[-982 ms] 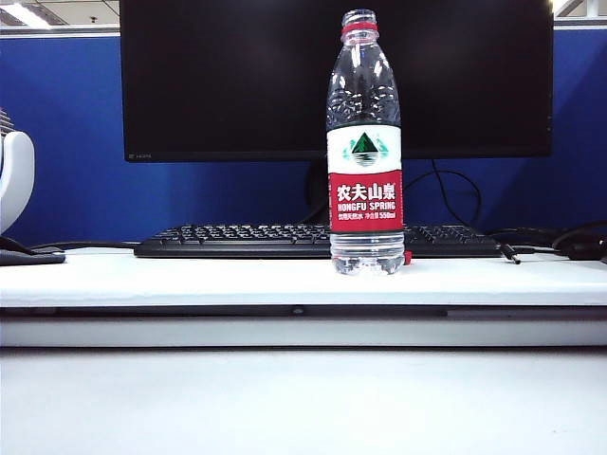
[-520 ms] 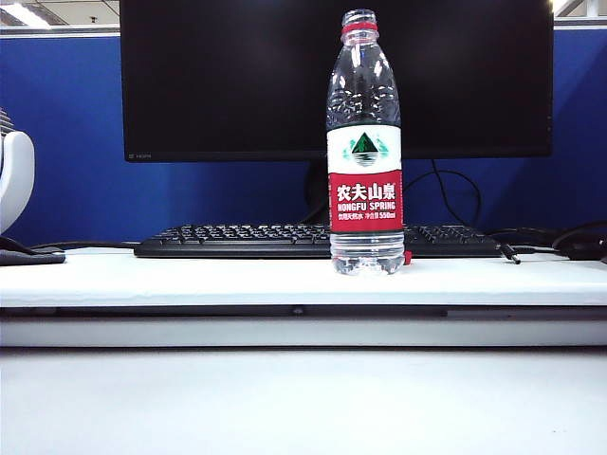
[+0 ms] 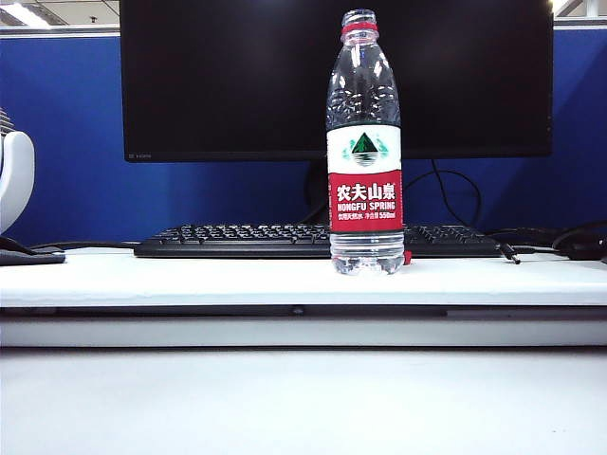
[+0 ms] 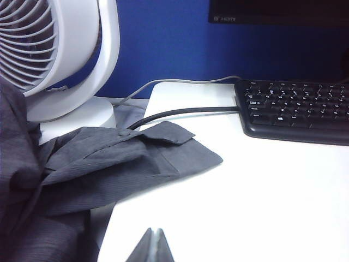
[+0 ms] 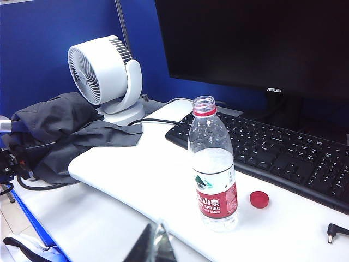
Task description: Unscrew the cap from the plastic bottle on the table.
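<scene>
The plastic bottle [image 3: 365, 142] stands upright on the white table [image 3: 190, 275], its neck open, with only the thin red collar ring around it. In the right wrist view the bottle [image 5: 212, 169] has the red cap [image 5: 259, 199] lying on the table [image 5: 136, 169] beside its base, between bottle and keyboard. A sliver of the cap [image 3: 407, 257] shows behind the bottle in the exterior view. My right gripper [image 5: 158, 225] is shut and empty, well short of the bottle. My left gripper [image 4: 154, 232] is shut and empty over bare table [image 4: 245, 191], far from the bottle. Neither gripper shows in the exterior view.
A black keyboard [image 3: 285, 240] and a dark monitor [image 3: 237, 76] stand behind the bottle. A white desk fan [image 5: 106, 76] and a crumpled grey cloth [image 5: 65, 131] sit at the table's far end, close to my left gripper. A black cable plug [image 5: 334, 233] lies beyond the cap.
</scene>
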Controlling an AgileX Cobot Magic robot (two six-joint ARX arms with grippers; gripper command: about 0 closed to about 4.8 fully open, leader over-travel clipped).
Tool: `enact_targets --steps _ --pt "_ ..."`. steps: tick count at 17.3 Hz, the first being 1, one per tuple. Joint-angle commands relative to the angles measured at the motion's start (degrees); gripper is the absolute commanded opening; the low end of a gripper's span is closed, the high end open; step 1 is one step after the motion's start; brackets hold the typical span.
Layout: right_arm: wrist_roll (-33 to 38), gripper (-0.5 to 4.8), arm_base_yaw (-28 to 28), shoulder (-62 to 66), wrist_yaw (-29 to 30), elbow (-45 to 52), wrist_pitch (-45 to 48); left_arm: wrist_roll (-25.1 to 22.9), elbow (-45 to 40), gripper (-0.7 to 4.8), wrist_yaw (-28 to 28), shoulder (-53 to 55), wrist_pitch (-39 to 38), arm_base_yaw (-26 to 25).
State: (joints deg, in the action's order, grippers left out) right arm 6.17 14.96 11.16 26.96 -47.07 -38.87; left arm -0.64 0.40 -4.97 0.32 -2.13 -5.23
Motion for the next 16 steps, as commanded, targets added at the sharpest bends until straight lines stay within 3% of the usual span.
enact_targets --steps 1,16 --pt "0.0 -0.06 0.0 0.0 0.0 -0.2 1.0 -0.4 0.0 -0.02 -0.3 -0.1 0.5 0.0" --pt "-0.4 -0.06 -0.8 -0.6 0.0 -0.2 1.0 -0.4 0.0 -0.02 -0.3 -0.1 0.5 0.0"
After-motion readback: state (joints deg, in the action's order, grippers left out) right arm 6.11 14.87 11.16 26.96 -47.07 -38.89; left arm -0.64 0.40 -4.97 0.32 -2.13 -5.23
